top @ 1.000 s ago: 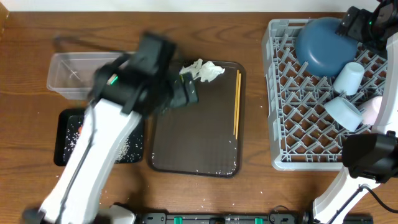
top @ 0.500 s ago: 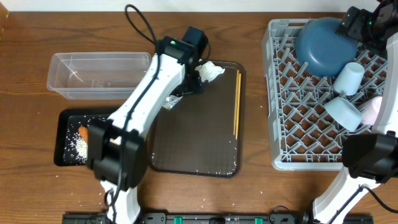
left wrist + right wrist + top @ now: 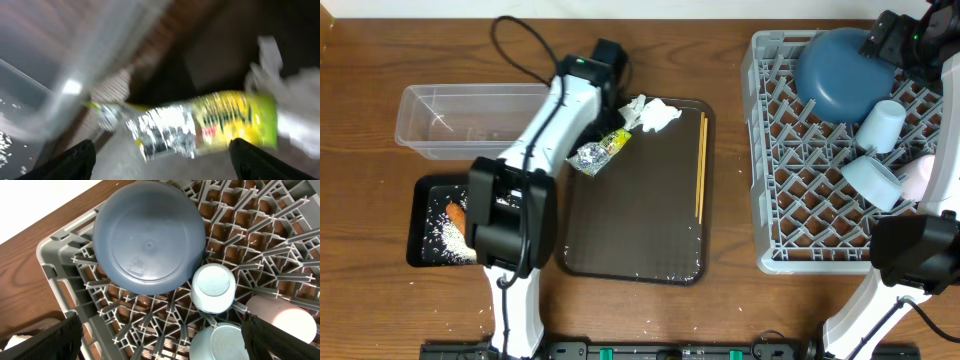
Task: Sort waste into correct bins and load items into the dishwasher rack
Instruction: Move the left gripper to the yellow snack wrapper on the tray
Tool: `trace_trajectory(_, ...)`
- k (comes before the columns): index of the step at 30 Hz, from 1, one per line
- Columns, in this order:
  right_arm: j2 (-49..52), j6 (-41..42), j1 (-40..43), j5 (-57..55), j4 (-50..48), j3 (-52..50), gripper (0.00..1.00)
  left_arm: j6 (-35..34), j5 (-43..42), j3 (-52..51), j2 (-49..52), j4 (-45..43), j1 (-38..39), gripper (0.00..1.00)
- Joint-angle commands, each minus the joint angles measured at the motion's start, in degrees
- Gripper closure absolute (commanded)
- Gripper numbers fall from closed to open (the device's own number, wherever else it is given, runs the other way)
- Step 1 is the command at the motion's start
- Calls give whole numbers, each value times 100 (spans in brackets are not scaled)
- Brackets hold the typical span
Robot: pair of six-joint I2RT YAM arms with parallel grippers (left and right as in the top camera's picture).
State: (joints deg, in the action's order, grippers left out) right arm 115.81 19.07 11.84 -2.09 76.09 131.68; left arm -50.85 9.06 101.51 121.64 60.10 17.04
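The crumpled silver foil (image 3: 586,158) and the yellow-green wrapper (image 3: 612,142) lie together at the back left of the dark brown serving tray (image 3: 635,225). The white tissue (image 3: 652,113) is just behind them, and the chopsticks (image 3: 701,165) lie along the tray's right side. My left gripper (image 3: 612,100) is open and empty, hovering above the foil (image 3: 165,132) and wrapper (image 3: 235,117). Rice (image 3: 445,235) and the carrot (image 3: 453,213) lie in the black tray (image 3: 420,195). The clear tub (image 3: 470,122) looks empty. My right gripper (image 3: 165,347) is open above the rack (image 3: 770,200), which holds the blue bowl (image 3: 840,70) and cups.
In the rack, a white cup (image 3: 880,125), a light blue cup (image 3: 872,180) and a pale cup (image 3: 920,178) lie near the bowl (image 3: 150,235). Stray rice grains dot the brown tray's front edge. The left arm stretches over the black tray and the tub's right end.
My left arm has come down over the back left of the brown tray and turned. The foil and wrapper now show uncovered.
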Motion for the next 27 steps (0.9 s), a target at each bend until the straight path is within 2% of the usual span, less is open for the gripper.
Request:
trace_trajectory(1,31,61,9,-2,17,15,1,-542,107,50,0,-70,-37,12)
trace_trajectory(15,31,61,9,-2,17,15,1,-542,107,-437,11,-761,44,12)
trace_trajectory(24,31,61,11,-2,17,15,1,-531,289,-498,22,-844,44,12)
trace_trajectory(27,31,61,9,-2,17,15,1,-101,409,-498,55,-940,46,12)
